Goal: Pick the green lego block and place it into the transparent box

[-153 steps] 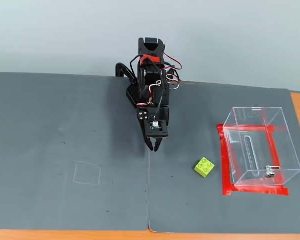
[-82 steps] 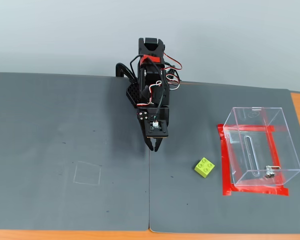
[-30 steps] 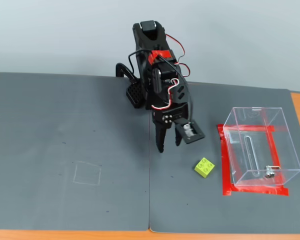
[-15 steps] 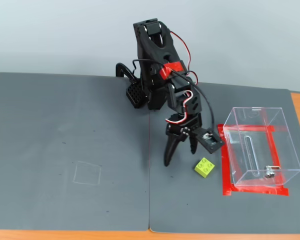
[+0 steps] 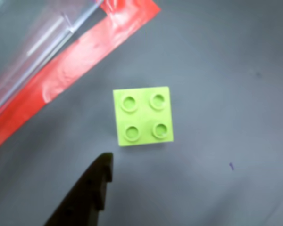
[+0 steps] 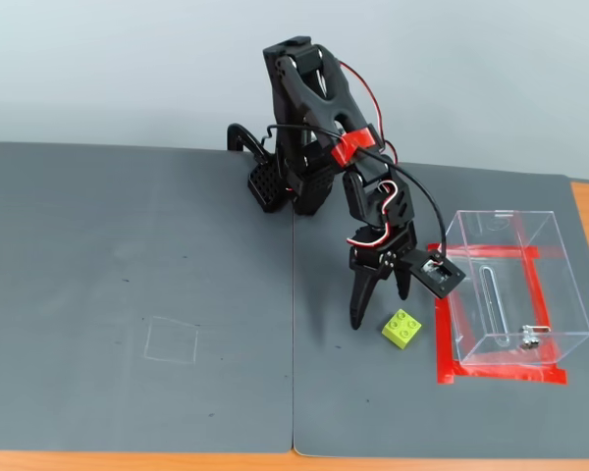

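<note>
Gripper [image 6: 378, 306] is hovering, jaws wide, above green lego block [image 6: 401, 328], left of transparent box [image 6: 506, 289].

My wrist camera rides on the arm and looks almost straight down, very close to the mat [image 5: 217, 70]. The block [image 5: 142, 116] fills the middle of this view, and a corner of the box [image 5: 33, 37] with red tape [image 5: 80, 56] is at the upper left. My fixed camera stands in front of the table, high, looking down and towards the wall, far enough to show the whole arm [image 6: 319, 118]. Both views share the block [image 6: 401, 328], the box [image 6: 506, 285] edge and the tape [image 6: 501, 374] beside it.
</note>
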